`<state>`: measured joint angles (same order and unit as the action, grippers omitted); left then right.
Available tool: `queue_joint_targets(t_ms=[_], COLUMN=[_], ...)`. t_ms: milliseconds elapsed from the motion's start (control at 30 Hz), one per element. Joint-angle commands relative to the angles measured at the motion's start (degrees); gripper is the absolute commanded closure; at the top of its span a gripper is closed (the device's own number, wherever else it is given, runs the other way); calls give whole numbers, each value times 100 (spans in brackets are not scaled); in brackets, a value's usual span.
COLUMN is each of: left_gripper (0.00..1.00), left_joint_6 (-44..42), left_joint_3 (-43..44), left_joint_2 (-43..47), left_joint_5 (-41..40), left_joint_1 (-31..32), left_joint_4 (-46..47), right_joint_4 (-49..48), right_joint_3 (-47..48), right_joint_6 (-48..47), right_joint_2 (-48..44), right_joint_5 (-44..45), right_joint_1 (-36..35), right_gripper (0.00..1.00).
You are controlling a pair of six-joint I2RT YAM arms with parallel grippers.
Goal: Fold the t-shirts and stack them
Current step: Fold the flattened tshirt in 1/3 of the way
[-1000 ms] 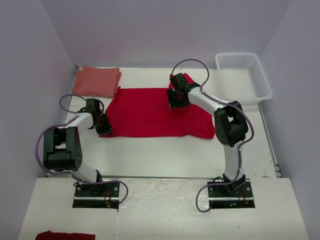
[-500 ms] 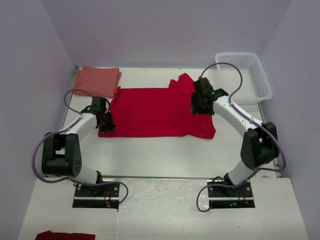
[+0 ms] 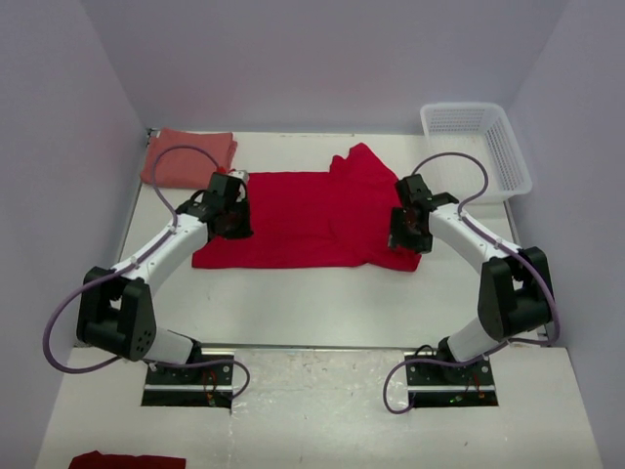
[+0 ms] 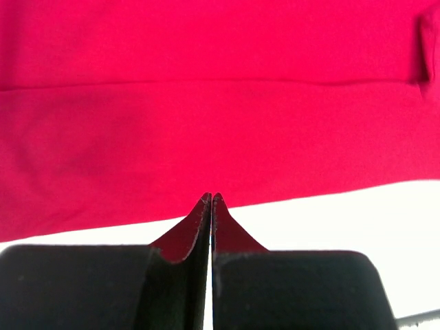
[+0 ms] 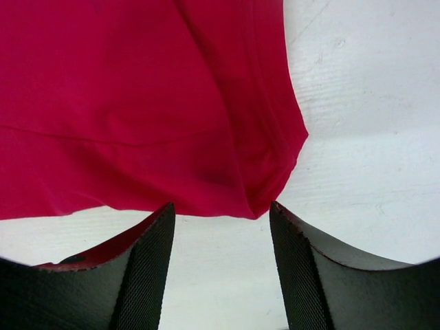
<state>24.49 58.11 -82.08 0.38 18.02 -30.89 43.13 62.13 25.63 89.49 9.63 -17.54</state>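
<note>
Black fingers of the left gripper (image 4: 211, 201) are pressed tight together, tips in the air above the bright red t-shirt (image 3: 303, 215); whether cloth is pinched, cannot tell. Right gripper (image 5: 220, 206) has its jaws spread wide with nothing between, poised over the shirt's right near corner. Red shirt lies spread flat mid-table (image 3: 322, 303), one sleeve pointing to the far side. Salmon t-shirt (image 3: 188, 156) sits folded at the far left corner. White lattice basket (image 3: 461, 119) stands far right.
</note>
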Motion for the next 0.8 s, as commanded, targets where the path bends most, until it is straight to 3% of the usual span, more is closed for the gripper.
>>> queue_joint_targets(t_ms=[0, 300, 767], left_gripper=[100, 100, 100], left_joint_6=[73, 47, 21], left_joint_3=[166, -80, -142], left_joint_2=[-281, -633, -994], left_joint_5=[269, 384, 375], left_joint_1=[245, 351, 351], left_joint_4=[39, 374, 470], right_joint_4=[11, -7, 2], right_joint_3=[-183, -676, -324], right_joint_6=[205, 390, 285], right_joint_2=[-90, -187, 129], right_joint_5=[-154, -172, 22], right_joint_1=[40, 40, 277], right_gripper=[42, 50, 51])
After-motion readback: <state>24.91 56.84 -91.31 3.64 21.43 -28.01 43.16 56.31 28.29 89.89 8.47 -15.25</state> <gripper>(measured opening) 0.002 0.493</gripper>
